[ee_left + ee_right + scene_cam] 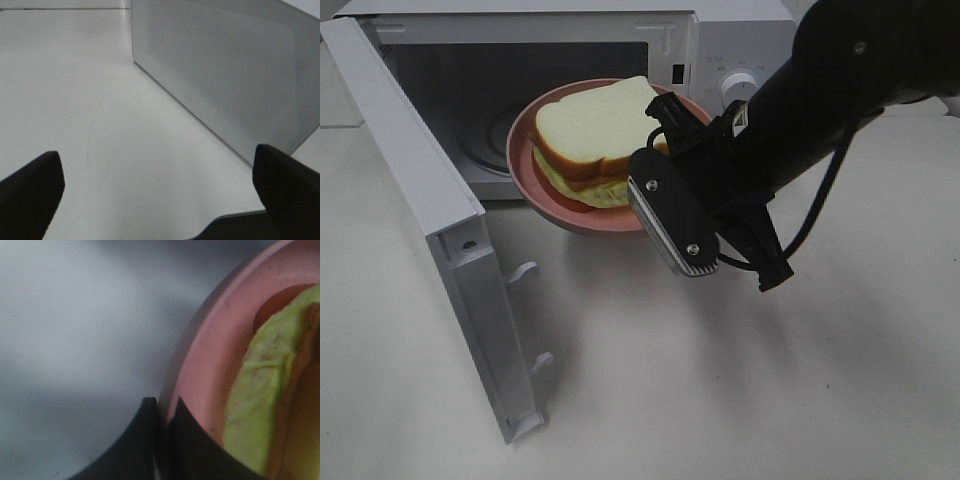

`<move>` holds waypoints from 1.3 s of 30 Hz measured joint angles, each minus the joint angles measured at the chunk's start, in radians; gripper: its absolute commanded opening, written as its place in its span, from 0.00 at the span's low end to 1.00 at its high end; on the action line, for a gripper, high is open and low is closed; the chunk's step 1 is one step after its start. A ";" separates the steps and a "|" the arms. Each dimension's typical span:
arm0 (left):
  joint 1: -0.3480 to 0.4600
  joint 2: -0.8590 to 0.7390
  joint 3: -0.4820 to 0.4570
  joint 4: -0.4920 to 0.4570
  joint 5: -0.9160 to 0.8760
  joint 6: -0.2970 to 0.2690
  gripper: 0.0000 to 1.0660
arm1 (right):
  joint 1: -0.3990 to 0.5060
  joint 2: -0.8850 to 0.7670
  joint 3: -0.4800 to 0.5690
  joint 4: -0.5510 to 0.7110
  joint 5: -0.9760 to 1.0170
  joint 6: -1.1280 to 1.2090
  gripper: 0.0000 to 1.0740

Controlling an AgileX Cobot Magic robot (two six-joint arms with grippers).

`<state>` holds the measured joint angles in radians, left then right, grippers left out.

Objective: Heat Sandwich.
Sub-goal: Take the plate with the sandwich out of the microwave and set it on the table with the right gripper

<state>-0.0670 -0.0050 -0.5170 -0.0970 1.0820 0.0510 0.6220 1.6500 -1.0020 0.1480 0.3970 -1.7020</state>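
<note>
Held in mid-air at upper centre of the exterior high frame: the sandwich (595,135), thick white bread on top, tan crust along the edge, pale yellow-green filling showing at the lower side. Seated on a round pink plate (582,215), tilted toward the camera, in front of the open mouth of a white microwave (720,45). Plate rim pinched by the right gripper (663,140), reaching in from the upper right of that frame on a black arm (840,90), with a silver-edged black block (670,220) low on the wrist. In the right wrist view, two dark fingers (190,445) clenched on the pink plate rim (200,355) at bottom centre, one finger on either side of the rim; yellow-green filling (260,390) and an orange-brown layer filling the right of that frame, blurred grey-white table (75,340) on the left. Microwave door (430,220) swung wide open at the left of the exterior high frame, running from upper left down to lower centre-left, two latch hooks (525,272) on its inner edge. Control knob (738,88) on the panel at upper right, partly behind the arm. In the left wrist view, the left gripper (160,192) released, its fingers (30,195) spread wide at the lower corners with nothing between them, hovering above the white table (100,100); the dotted outer face of the microwave door (225,75) across the upper right. Left gripper not seen in the exterior high frame.
</note>
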 measured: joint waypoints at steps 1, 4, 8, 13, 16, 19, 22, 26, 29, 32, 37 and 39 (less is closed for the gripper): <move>0.000 0.000 0.000 0.000 0.000 0.000 0.91 | 0.000 -0.014 0.014 0.000 -0.002 0.001 0.00; 0.000 0.000 0.000 0.000 0.000 0.000 0.91 | 0.000 -0.052 0.048 0.000 -0.003 0.004 0.00; 0.000 0.000 0.000 0.000 0.000 0.000 0.91 | 0.000 -0.101 0.096 0.000 -0.003 0.022 0.00; 0.000 0.000 0.000 0.000 0.000 0.000 0.91 | 0.000 -0.158 0.152 0.000 0.005 0.027 0.00; 0.000 0.000 0.000 0.000 0.000 0.000 0.91 | 0.000 -0.203 0.191 0.000 0.018 0.030 0.00; 0.000 0.000 0.000 0.000 0.000 0.000 0.91 | 0.000 -0.229 0.208 0.000 0.022 0.039 0.00; 0.000 0.000 0.000 0.000 0.000 0.000 0.91 | 0.000 -0.264 0.229 0.000 0.025 0.056 0.00; 0.000 0.000 0.000 0.000 0.000 0.000 0.91 | 0.000 -0.311 0.243 -0.001 0.044 0.072 0.00; 0.000 0.000 0.000 0.000 0.000 0.000 0.91 | 0.000 -0.353 0.250 -0.001 0.086 0.073 0.00; 0.000 0.000 0.000 0.000 0.000 0.000 0.91 | 0.000 -0.376 0.258 -0.004 0.100 0.079 0.00; 0.000 0.000 0.000 0.000 0.000 0.000 0.91 | 0.000 -0.457 0.305 -0.028 0.127 0.113 0.00; 0.000 0.000 0.000 0.000 0.000 0.000 0.91 | 0.000 -0.468 0.313 -0.037 0.129 0.123 0.00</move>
<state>-0.0670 -0.0050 -0.5170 -0.0970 1.0820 0.0510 0.6220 1.1820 -0.6890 0.1110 0.5260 -1.5790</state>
